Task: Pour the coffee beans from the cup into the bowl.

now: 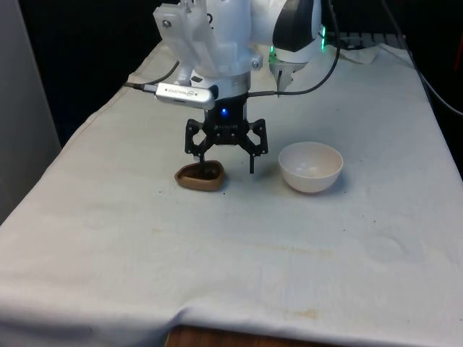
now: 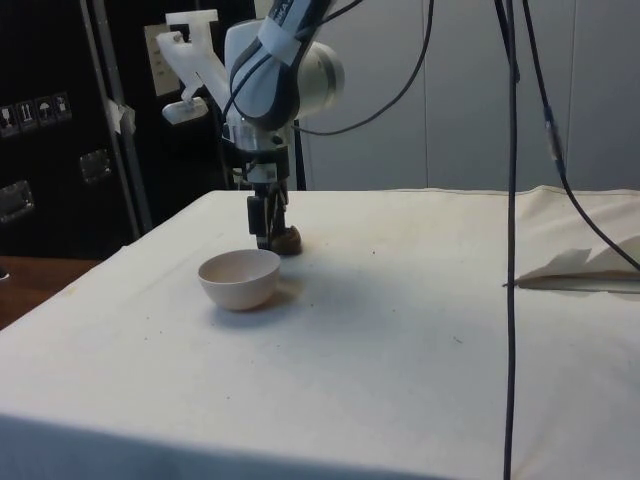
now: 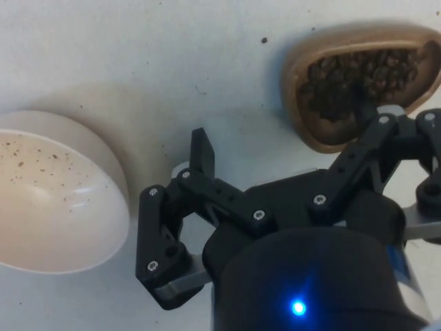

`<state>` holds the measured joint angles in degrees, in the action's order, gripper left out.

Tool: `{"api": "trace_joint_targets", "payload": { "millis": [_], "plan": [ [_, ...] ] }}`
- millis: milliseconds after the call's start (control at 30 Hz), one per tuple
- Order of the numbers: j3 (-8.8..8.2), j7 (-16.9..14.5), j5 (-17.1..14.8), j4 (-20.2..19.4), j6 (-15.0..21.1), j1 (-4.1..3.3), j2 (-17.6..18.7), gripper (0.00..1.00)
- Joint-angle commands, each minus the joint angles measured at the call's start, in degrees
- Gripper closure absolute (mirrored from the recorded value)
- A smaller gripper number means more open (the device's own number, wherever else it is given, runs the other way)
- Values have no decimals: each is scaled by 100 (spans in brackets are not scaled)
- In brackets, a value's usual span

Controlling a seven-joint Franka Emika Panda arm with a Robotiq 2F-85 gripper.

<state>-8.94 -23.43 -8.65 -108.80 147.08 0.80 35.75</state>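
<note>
The gripper [image 1: 227,160] was held wide open, gripping nothing, one finger inside the cup [image 1: 199,177], the other outside its rim toward the bowl [image 1: 311,167].

I see counter [image 1: 217,275] under white cloth [image 2: 400,330], creased, faintly stained near front edge. Black curtains [image 1: 87,50] behind in front view. Dark cabinets [image 2: 60,130] and pale wall panels [image 2: 460,90] behind in side view. Black cables [image 2: 512,200] hang down.

The cup [image 1: 200,176] sits on the tabletop [image 1: 217,253], beans [image 3: 358,79] inside. The bowl [image 1: 311,166] stands apart, toward the front view's right. The claw [image 1: 228,165] hangs between them.
</note>
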Motion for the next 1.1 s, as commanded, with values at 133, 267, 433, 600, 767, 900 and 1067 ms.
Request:
{"api": "trace_joint_targets", "payload": {
  "millis": [133, 267, 433, 600, 767, 900, 1067],
  "plan": [
    [-11, 23, 34, 0, 0, -17, 0, 0],
    [-97, 160, 178, -6, 29, -97, 6, 0],
    [-92, 172, 201, -6, 34, -109, 6, 0],
    [-103, 166, 212, 0, 29, -115, 11, 0],
    [-97, 160, 218, 0, 29, -115, 11, 0],
    [-97, 160, 218, 0, 23, -120, 6, 0],
    [-92, 149, 212, 0, 23, -126, 6, 0]
  ]
}}
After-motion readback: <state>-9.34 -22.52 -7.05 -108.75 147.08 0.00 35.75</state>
